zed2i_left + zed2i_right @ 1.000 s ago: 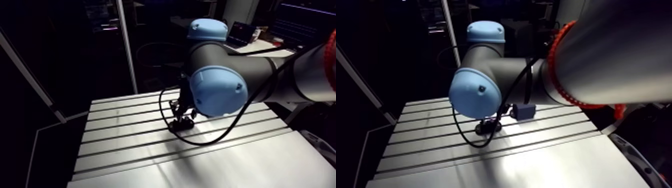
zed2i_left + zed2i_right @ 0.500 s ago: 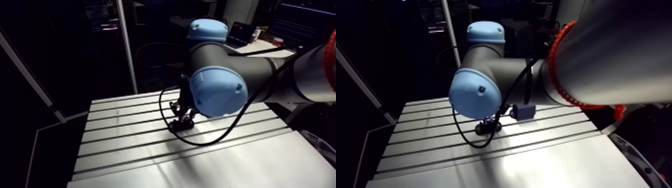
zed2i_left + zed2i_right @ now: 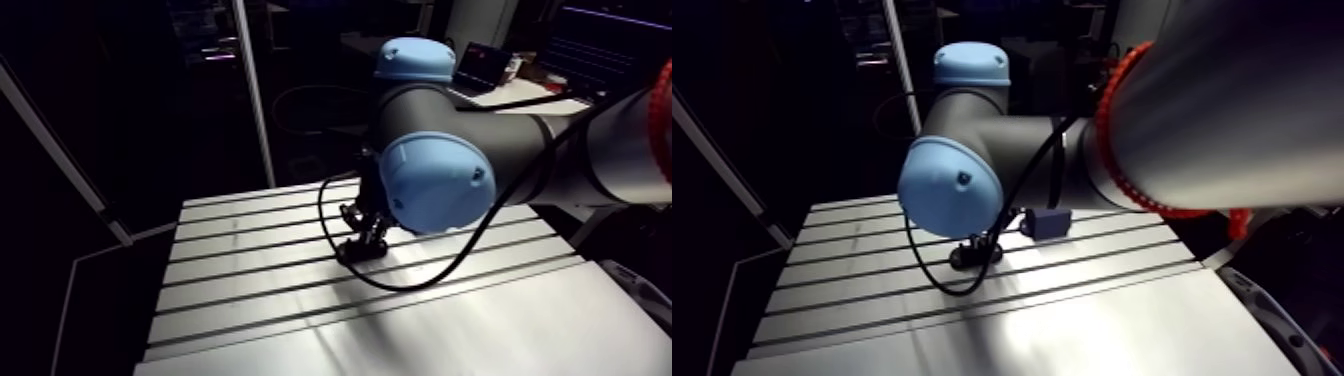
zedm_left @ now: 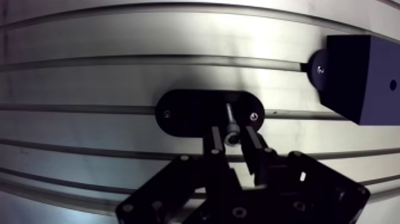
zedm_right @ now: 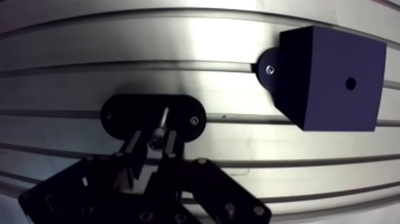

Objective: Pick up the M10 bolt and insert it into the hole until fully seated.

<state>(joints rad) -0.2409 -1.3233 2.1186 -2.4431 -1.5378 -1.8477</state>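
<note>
In the wrist view my gripper (image 4: 233,133) is shut on the M10 bolt (image 4: 230,122). The bolt's socket head sits between the fingers (image 4: 216,142) and its thin shank points ahead over a black oval holder plate (image 4: 184,113) on the table. Off to one side and further ahead stands a dark block (image 5: 324,77) with a small round hole (image 5: 350,83) in its face. In the arm view the gripper (image 3: 363,243) hangs low over the slotted table, with the block (image 3: 1047,222) close beside it.
The aluminium table (image 3: 250,290) has several long parallel slots. The block is fixed by a round foot with a screw (image 5: 269,70) over one slot. The arm's big elbow joint (image 3: 435,182) hides part of the table behind the gripper.
</note>
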